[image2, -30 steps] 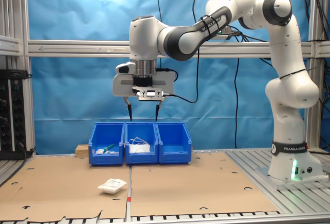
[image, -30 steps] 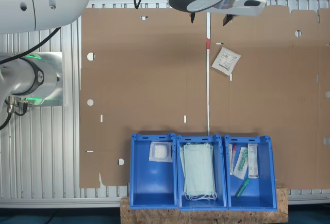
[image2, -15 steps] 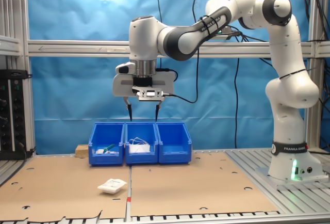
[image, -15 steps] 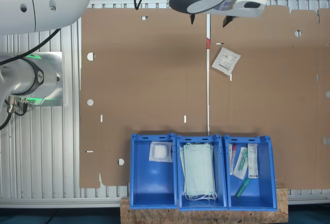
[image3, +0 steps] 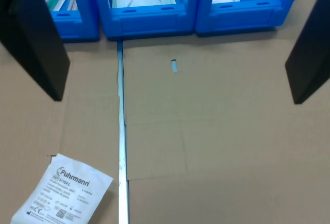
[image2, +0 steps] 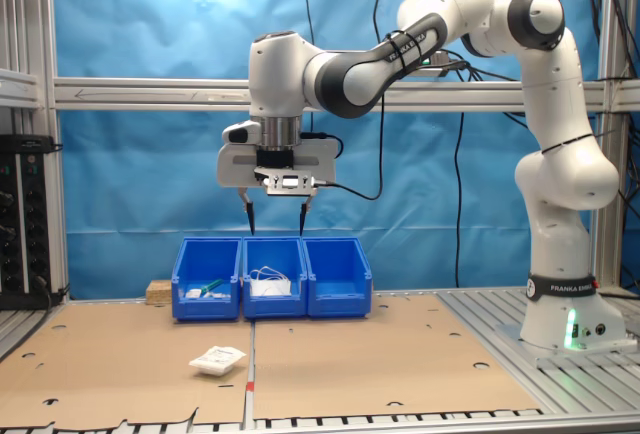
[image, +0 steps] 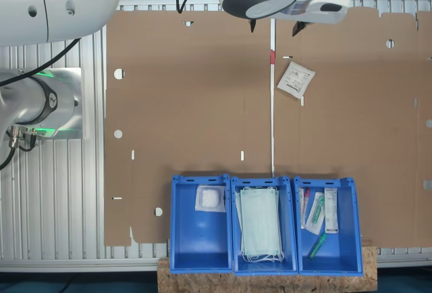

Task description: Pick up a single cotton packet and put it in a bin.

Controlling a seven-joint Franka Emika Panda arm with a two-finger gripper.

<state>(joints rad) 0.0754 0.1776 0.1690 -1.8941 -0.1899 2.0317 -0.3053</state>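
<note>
Your cotton packet is a small flat white sachet lying on the brown cardboard sheet, just beside the seam that runs down the middle of the cardboard and turned at a slant to it; you can also find it in the second exterior view and in the wrist view. Judge it as very light, thin and limp, with a smooth printed wrapper that may slide on the cardboard when a finger touches it. Because it lies nearly flush with the sheet, you will likely need to bring the fingers down astride it and pinch across its width near the middle, turning the wrist to match its slant; an edge grip could let it fold or flutter loose. The gripper hangs high above the table with its fingers spread wide and nothing between them, well apart from the packet. Three blue bins stand in a row at the far edge of the cardboard; the bin holding a clear-wrapped wad of cotton looks the fitting target, next to the one with pale-green masks.
</note>
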